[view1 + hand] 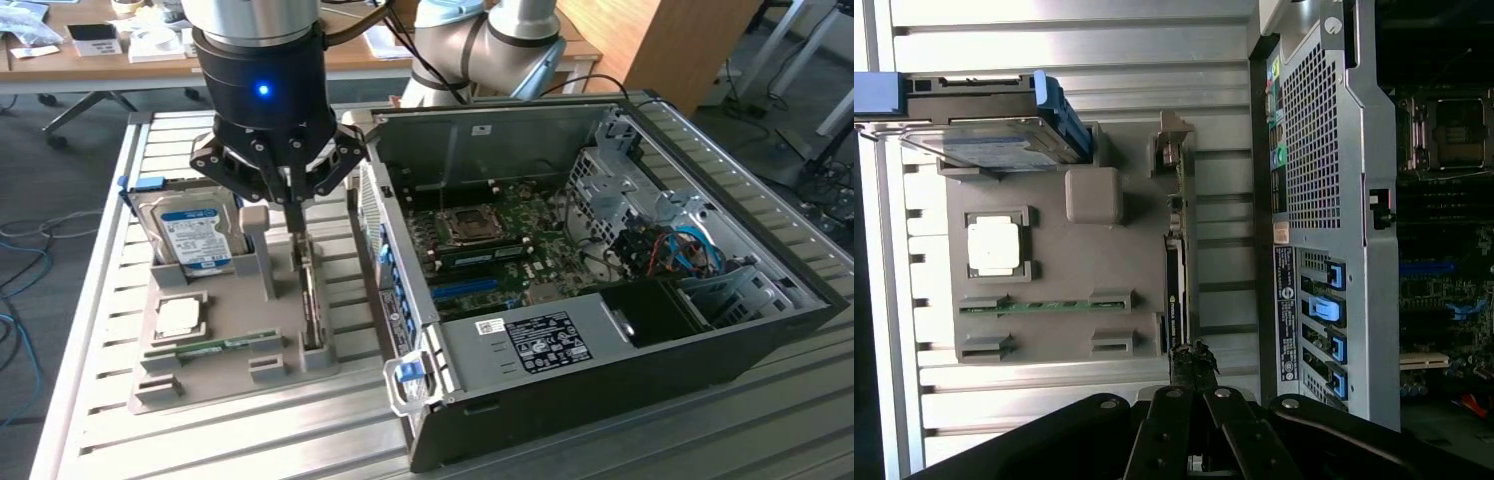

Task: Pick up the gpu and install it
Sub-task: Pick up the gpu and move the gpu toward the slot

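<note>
Pincer [290, 203] is shut above the top edge of the gpu [311, 300], which is seated on edge in the grey tray [227, 375] on the counter [160, 440], beside the open PC case [601, 340]. Grasp, lift and install are not yet done

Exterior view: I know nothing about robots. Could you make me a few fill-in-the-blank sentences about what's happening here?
The claw is ___ above the gpu.
The gpu stands on its ___ in the grey tray.
The hard drive wears a ___ label.
The case lies ___, its motherboard showing.
Missing words: shut; edge; blue; open.
</note>
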Robot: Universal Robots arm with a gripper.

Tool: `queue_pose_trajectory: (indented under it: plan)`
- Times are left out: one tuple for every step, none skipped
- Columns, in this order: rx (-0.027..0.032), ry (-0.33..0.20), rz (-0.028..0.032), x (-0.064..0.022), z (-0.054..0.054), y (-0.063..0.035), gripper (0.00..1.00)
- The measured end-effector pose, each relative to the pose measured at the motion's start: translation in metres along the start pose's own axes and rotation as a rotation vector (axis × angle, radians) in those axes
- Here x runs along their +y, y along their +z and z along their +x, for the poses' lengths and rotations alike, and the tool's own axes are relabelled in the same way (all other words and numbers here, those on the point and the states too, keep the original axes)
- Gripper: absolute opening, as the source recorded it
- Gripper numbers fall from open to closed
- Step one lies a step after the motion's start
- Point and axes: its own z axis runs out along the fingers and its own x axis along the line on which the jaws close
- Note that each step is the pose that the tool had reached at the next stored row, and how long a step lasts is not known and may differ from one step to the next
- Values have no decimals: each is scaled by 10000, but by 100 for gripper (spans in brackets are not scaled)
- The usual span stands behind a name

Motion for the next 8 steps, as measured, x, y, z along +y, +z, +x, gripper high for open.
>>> queue_pose_trajectory:
  plan:
    - [0, 0, 0, 0, 0, 0, 11]
    - [0, 0, 0, 0, 0, 0, 11]
    - [0, 0, 0, 0, 0, 0, 12]
    - [0, 0, 1, 0, 0, 0, 17]
    - [0, 0, 1, 0, 0, 0, 24]
    - [0, 0, 0, 0, 0, 0, 24]
    - [-1, 0, 0, 0, 0, 0, 24]
    - [0, 0, 0, 0, 0, 0, 29]
